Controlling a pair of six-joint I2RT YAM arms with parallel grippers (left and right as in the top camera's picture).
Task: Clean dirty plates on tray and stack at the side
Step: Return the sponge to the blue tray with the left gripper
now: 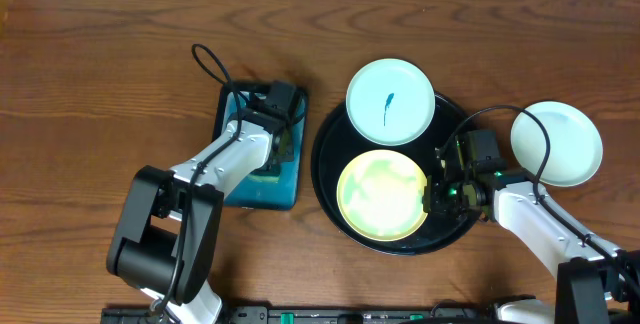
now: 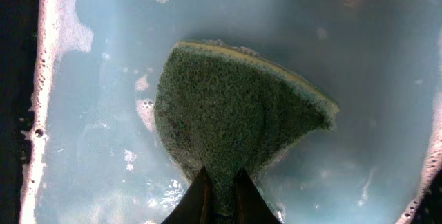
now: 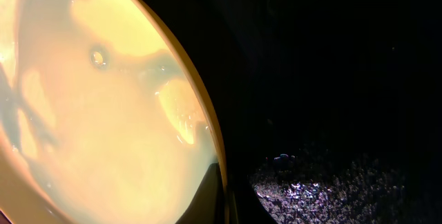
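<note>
**Sponge loaded on left, yellow plate rim at right fingers**

- Left gripper (image 2: 221, 182): clamped on green-and-yellow sponge (image 2: 235, 113), dipped in the soapy water of the small rectangular teal tray (image 1: 265, 196). Sits left of the large round glossy black tray (image 1: 322, 169).
- Right gripper (image 1: 438, 192): down at the right edge of the pale yellow round shallow plate (image 1: 380, 196), which lies flat in the near half of the black tray.
- Right wrist view: one fingertip over the plate's inner face at the rim, the other lost against the black tray. Cannot tell whether pinched on the rim or only straddling it.
- White round plate with a thin dark-blue squiggle (image 1: 400, 89): far side, overlapping the black tray's far rim, mark uncleaned.
- Plain white round plate (image 1: 557, 144): on the brown wooden table (image 1: 100, 64), right of the black tray and off it. No marks seen, so likely the start of the stack.

Key relation: yellow plate lies right of the sponge, past the teal tray's right wall and the black tray's left rim. Right arm nearer it, on the side away from the sponge. Round plate, so no long axis to align.

Likely next: lift the sponge clear of the wall, carry it right, and wipe while the right arm steadies the rim. Risk of the plate skating on the glossy tray if the rim is not actually held.
</note>
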